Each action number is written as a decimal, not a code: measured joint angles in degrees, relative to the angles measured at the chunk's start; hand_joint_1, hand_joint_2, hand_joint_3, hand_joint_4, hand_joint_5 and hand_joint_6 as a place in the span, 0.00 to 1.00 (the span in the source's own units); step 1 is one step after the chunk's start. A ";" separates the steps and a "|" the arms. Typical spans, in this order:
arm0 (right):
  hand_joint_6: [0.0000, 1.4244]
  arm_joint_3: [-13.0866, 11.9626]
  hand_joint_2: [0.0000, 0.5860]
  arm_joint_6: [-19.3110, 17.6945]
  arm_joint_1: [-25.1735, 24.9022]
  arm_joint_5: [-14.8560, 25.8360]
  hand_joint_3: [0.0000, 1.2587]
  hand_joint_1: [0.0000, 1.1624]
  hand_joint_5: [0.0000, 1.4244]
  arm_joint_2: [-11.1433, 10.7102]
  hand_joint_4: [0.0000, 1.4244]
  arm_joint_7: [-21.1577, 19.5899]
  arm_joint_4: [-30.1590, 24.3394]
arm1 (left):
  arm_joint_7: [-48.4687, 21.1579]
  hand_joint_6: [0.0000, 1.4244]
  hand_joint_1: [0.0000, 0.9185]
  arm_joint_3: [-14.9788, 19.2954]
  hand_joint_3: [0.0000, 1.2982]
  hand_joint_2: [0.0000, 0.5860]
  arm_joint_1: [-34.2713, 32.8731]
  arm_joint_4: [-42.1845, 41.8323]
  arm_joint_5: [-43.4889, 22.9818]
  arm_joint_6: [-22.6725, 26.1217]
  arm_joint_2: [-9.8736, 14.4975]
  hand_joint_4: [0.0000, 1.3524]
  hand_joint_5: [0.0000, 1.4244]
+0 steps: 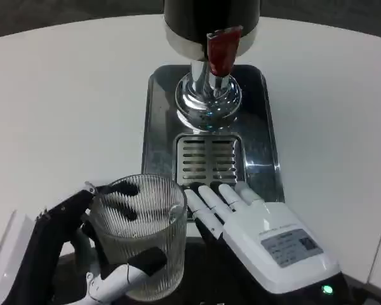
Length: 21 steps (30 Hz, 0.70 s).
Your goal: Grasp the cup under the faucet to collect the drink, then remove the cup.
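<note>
Ribbed clear glass cup (140, 232) gripped in my left hand (105, 254), well short of the dispenser's red-handled faucet (219, 54), my right hand (257, 229) flat with fingers straight beside the cup, steel drip tray (155, 133) under the faucet

dispenser (211, 19) top cropped, left hand (82, 254) partly cut off
</note>
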 measured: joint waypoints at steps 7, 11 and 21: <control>0.00 -0.05 0.53 0.01 0.20 -0.10 0.00 0.61 0.00 0.33 0.00 0.58 0.00 | -0.01 0.87 0.61 -0.06 0.77 0.34 -0.86 0.69 -0.02 0.00 0.02 0.84 0.69; 0.00 -0.30 0.54 0.09 0.90 -0.64 0.00 0.61 0.00 0.55 0.00 0.86 -0.11 | 0.00 0.87 0.61 -0.53 0.77 0.34 -1.98 1.72 -0.01 0.00 -0.01 0.84 0.69; 0.00 -3.35 0.54 0.82 5.57 -2.50 0.00 0.60 0.00 1.41 0.00 1.06 -3.47 | 0.52 0.87 0.61 -1.90 0.77 0.33 -9.25 6.91 1.59 -0.02 -0.36 0.84 0.70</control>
